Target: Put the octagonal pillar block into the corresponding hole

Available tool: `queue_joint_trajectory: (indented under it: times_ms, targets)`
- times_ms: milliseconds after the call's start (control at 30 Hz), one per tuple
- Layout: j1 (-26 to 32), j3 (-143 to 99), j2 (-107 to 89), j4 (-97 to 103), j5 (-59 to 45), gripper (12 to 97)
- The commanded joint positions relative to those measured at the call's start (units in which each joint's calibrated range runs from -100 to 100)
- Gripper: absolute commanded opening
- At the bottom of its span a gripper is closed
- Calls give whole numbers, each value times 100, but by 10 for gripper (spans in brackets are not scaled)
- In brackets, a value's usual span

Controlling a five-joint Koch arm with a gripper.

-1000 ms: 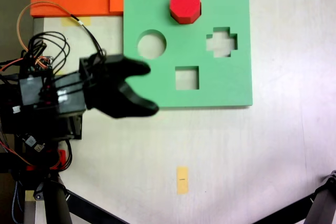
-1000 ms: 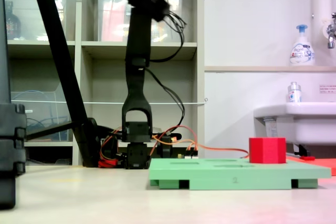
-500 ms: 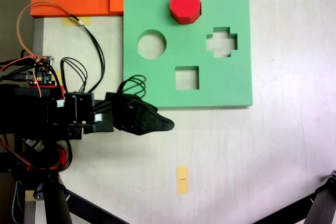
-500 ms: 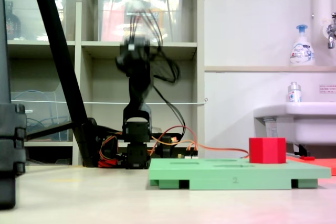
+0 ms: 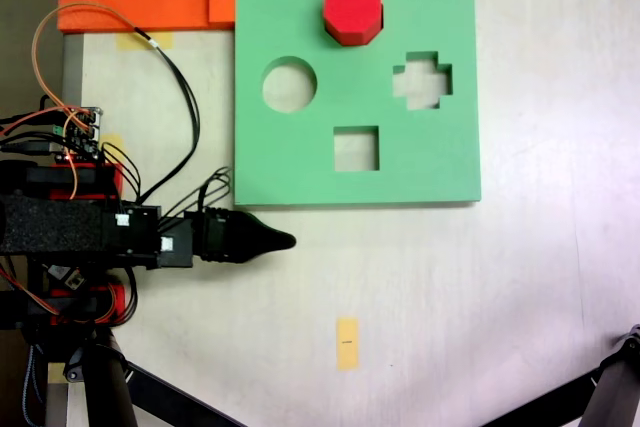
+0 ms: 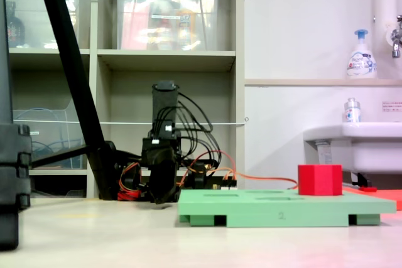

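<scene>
— Pale tabletop (image 5: 520,277), shelving behind. Red block?

— Octagonal pillar block (image 5: 352,10), bright red foam, eight-sided top, seated upright in green board (image 5: 440,157) near far edge.

— Gripper (image 5: 285,241)?

— Low beside board, single dark tip visible; spread impossible to tell.

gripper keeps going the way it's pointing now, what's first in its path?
Probably nothing but bare table. From above, the gripper points right, passing just below the green board. From the side it sits low, tip angled toward the tabletop, so it might touch that first.
</scene>
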Motion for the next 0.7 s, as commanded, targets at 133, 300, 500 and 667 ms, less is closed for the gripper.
queue_joint_trajectory:
  times_ms: [133, 300, 500, 667]
  targets:
    - [20, -108, -82, -577, -54, 518]
    - [20, -108, -82, -1030, -49, 489]
    - [5, -108, -82, -1039, -44, 493]
    - [5, -108, -82, -1039, -44, 493]
